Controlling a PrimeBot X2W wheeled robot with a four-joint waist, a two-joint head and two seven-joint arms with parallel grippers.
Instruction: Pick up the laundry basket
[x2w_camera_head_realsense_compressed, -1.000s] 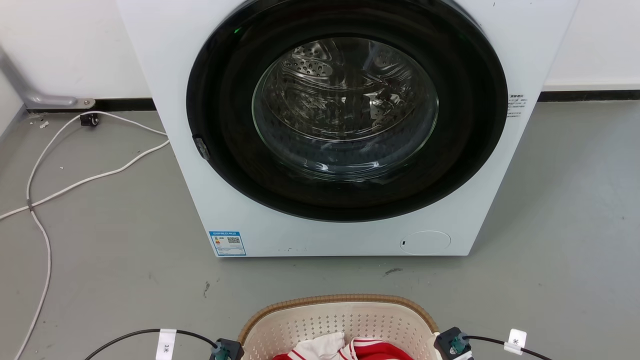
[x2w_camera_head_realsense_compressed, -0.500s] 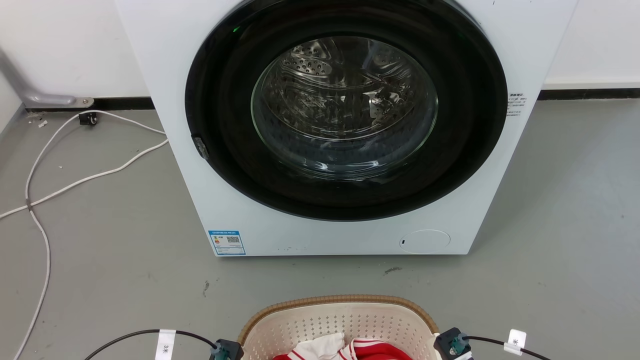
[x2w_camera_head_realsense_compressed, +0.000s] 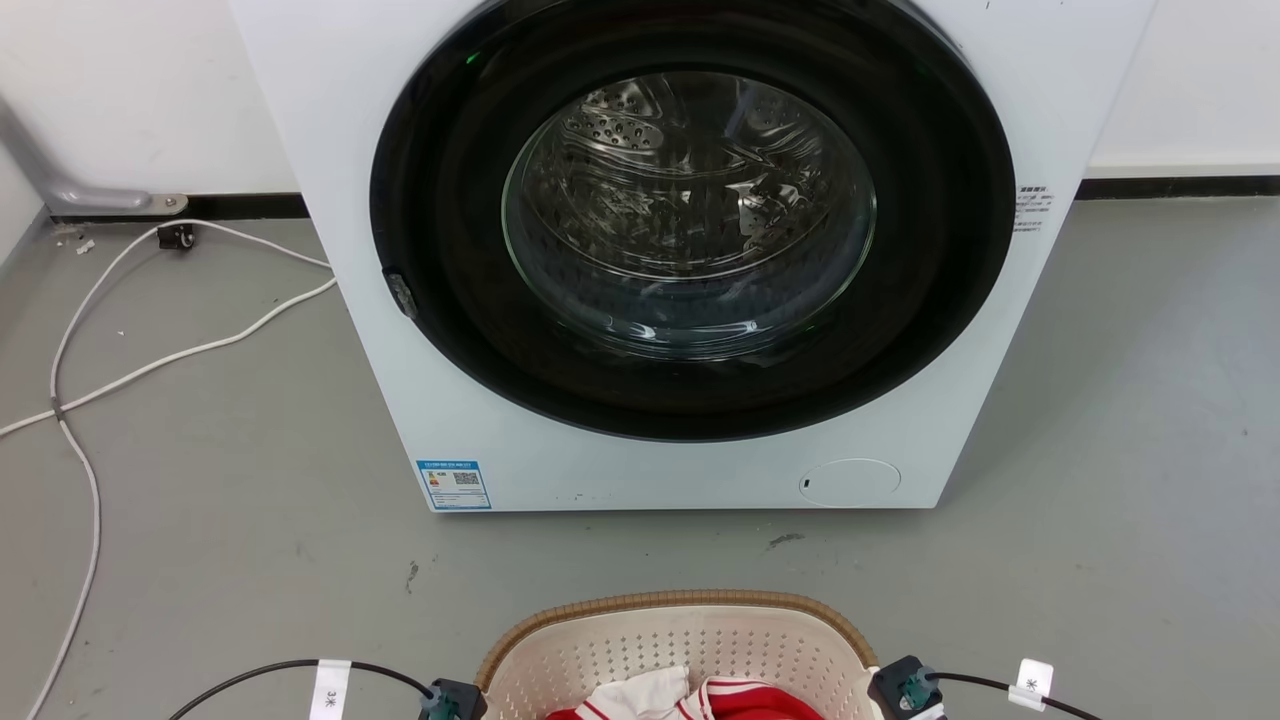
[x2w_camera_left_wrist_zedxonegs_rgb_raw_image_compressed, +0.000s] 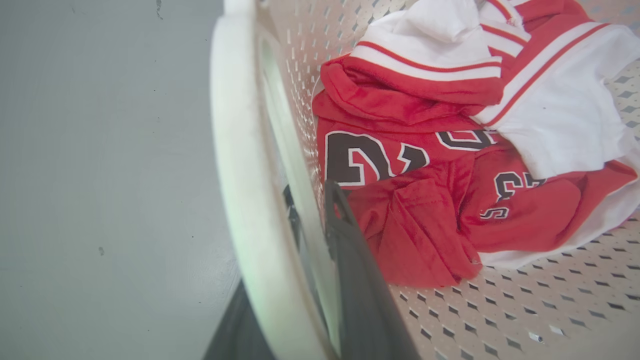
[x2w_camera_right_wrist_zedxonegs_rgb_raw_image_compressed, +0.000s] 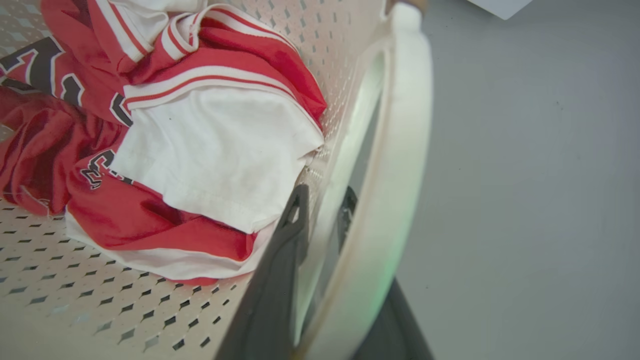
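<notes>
1. Grey floor (x2w_camera_head_realsense_compressed: 200, 520) underfoot, white wall (x2w_camera_head_realsense_compressed: 120, 90) behind, a white cable (x2w_camera_head_realsense_compressed: 200, 349) snaking along the left.
2. The washing machine (x2w_camera_head_realsense_compressed: 340, 150) stands centre, its round dark door (x2w_camera_head_realsense_compressed: 690, 210) closed, with the steel drum glinting through the glass.
3. The laundry basket (x2w_camera_head_realsense_compressed: 680, 640) is in front of it, a strip of bare floor between them; red-and-white clothes (x2w_camera_left_wrist_zedxonegs_rgb_raw_image_compressed: 425, 215) lie inside.
4. Left gripper (x2w_camera_left_wrist_zedxonegs_rgb_raw_image_compressed: 310, 192): fingers narrow, pinching the side wall by the left handle (x2w_camera_left_wrist_zedxonegs_rgb_raw_image_compressed: 235, 150).
5. Right gripper (x2w_camera_right_wrist_zedxonegs_rgb_raw_image_compressed: 325, 195): the same pinch by the right handle (x2w_camera_right_wrist_zedxonegs_rgb_raw_image_compressed: 405, 150).

A white washing machine (x2w_camera_head_realsense_compressed: 690, 250) stands on grey floor (x2w_camera_head_realsense_compressed: 200, 520) against a white wall (x2w_camera_head_realsense_compressed: 130, 90).
</notes>
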